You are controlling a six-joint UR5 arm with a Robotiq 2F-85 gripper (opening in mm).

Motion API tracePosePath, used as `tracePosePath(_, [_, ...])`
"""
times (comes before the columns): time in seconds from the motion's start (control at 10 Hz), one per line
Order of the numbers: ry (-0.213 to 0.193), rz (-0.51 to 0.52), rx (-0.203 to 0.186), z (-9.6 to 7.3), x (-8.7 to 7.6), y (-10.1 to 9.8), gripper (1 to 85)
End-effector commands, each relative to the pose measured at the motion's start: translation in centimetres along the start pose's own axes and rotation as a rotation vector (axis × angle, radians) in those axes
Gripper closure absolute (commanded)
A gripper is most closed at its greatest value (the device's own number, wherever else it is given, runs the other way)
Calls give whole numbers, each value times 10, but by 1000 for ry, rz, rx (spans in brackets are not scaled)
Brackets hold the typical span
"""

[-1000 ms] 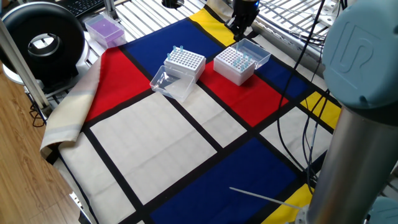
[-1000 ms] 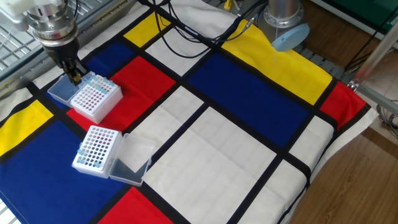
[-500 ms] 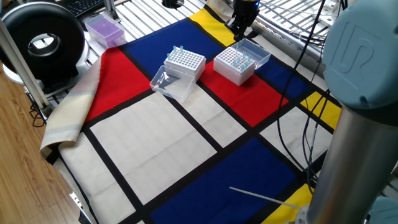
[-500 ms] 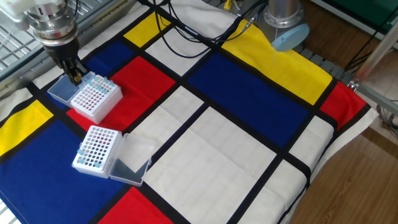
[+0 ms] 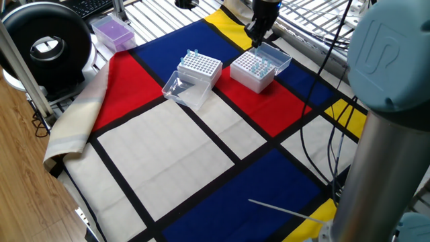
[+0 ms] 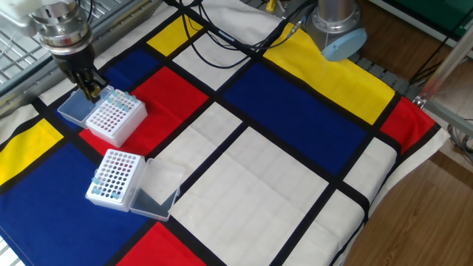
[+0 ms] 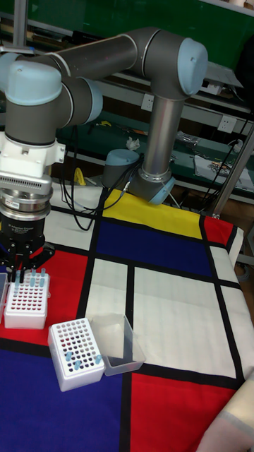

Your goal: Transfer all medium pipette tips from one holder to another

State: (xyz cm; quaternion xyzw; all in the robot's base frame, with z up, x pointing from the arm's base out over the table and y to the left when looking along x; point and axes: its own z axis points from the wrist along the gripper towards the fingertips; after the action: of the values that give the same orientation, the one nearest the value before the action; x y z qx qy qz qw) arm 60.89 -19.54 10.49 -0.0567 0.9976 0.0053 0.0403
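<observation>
The tool [image 6: 92, 90] stands directly over the back edge of the far white perforated box [image 6: 114, 118], fingers pointing down; in the tall fixed view its dark fingers [image 7: 20, 269] appear drawn close together just above the box's top row, but whether they clamp a tip cannot be told from any view. The medium pipette tips [image 6: 118, 97] in this box are spread over more than one row, seen as pale-blue cones standing upright above the hole grid. That box's clear lid [image 6: 72, 108] lies hinged open behind it, flat on the cloth. The second white perforated box [image 6: 114, 176] sits nearer the middle of the surface, well apart from the first, with a few pale-blue tips along one edge [image 5: 191, 53] and its own clear lid [image 6: 156, 191] lying open beside it. Both boxes rest on a cloth of red, blue, yellow and white panels [image 6: 281, 170] with black bands. A purple box [image 5: 112, 31] stands off the cloth at the surface's corner, beside a black round device [image 5: 46, 44]. The arm's grey base [image 6: 338, 22] rises at the far side of the cloth.
</observation>
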Motion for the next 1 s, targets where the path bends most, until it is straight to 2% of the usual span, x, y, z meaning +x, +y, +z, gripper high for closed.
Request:
tracePosePath(0.0, [-9,-31,-21,1,-1,0,650])
tracePosePath(0.6, [-10,-39,-6,3,-4,-4,647])
tracePosePath(0.9, [-30,-15,-8,2,-20,16,647])
